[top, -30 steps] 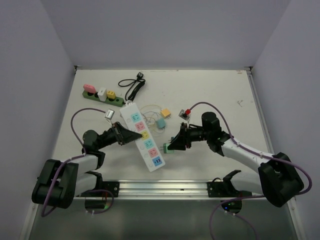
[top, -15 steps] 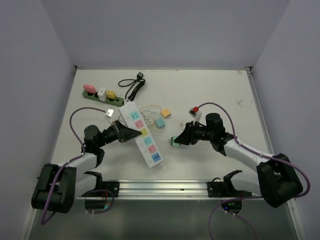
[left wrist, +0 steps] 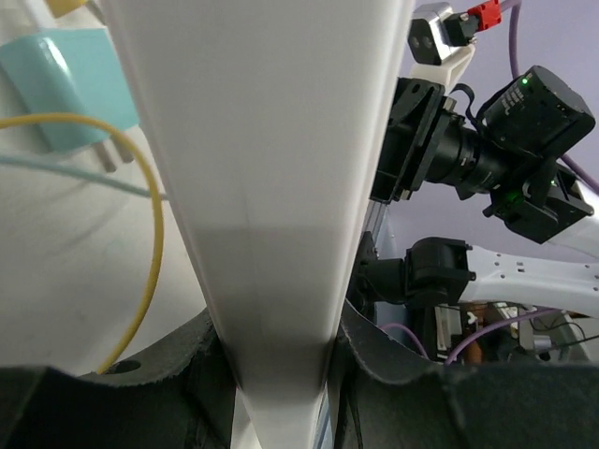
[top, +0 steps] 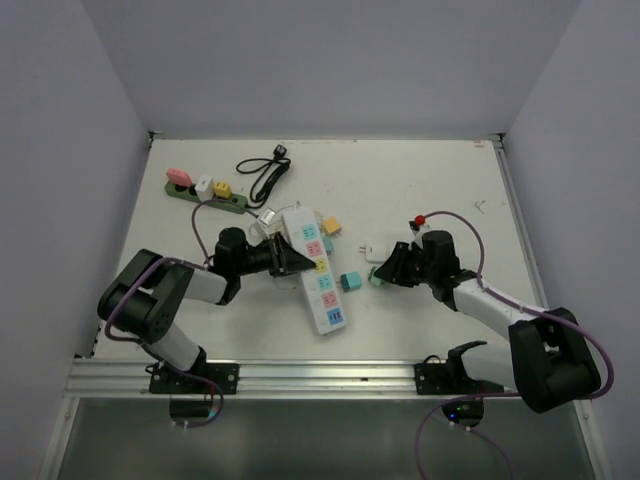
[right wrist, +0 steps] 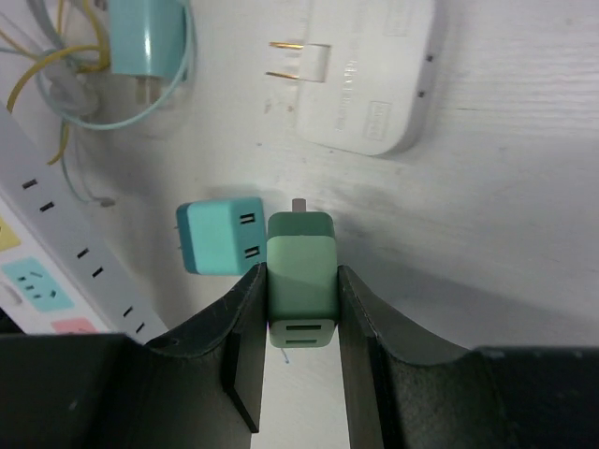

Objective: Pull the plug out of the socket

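Clearance, as I read it from here.

Open:
- Far-right table (top: 440, 180) is bare beyond the black cable (top: 262, 176).
- The near edge ahead of the arm bases is also bare.

Blocked, centre:
- The white power strip (top: 318, 275) lies slantwise, with the left gripper (top: 293, 262) clamped on its side.

Tight:
- The right gripper (right wrist: 299, 281) pinches the green plug (right wrist: 301, 257).
- The teal adapter (right wrist: 220, 236) sits just beside it, toward the strip.
- The white adapter (right wrist: 370, 84) and pale blue plug (right wrist: 148, 37) lie ahead, across a narrow bare gap.

Blocked, far-left corner:
- The green power strip (top: 205, 195).

You are looking into a robotics lab cell: plain pale walls (top: 330, 60) box in a white table (top: 430, 180), an aluminium rail (top: 320, 374) along its near edge.
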Action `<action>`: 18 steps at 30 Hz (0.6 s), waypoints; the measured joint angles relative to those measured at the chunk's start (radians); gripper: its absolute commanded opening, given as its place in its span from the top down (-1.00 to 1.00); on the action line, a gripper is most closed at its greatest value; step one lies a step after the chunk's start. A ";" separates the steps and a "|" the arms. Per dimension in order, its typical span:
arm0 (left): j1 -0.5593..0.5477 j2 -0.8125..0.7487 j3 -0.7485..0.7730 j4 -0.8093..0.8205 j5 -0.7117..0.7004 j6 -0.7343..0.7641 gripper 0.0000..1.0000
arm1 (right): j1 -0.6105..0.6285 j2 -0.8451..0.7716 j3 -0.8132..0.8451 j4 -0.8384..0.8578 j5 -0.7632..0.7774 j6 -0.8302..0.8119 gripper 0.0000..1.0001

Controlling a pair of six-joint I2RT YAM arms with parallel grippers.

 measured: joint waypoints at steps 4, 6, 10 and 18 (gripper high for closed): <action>-0.072 0.174 0.101 0.120 0.000 -0.068 1.00 | -0.032 -0.008 -0.008 -0.038 0.061 0.021 0.15; -0.105 0.248 0.156 0.158 -0.002 -0.099 1.00 | -0.040 -0.014 -0.008 -0.045 0.083 0.025 -0.14; -0.158 0.331 0.208 0.216 -0.007 -0.158 0.36 | -0.045 -0.046 -0.008 -0.087 0.116 0.012 -0.38; -0.176 0.337 0.205 0.243 -0.029 -0.200 -0.77 | -0.036 -0.177 0.010 -0.158 0.126 -0.043 -0.52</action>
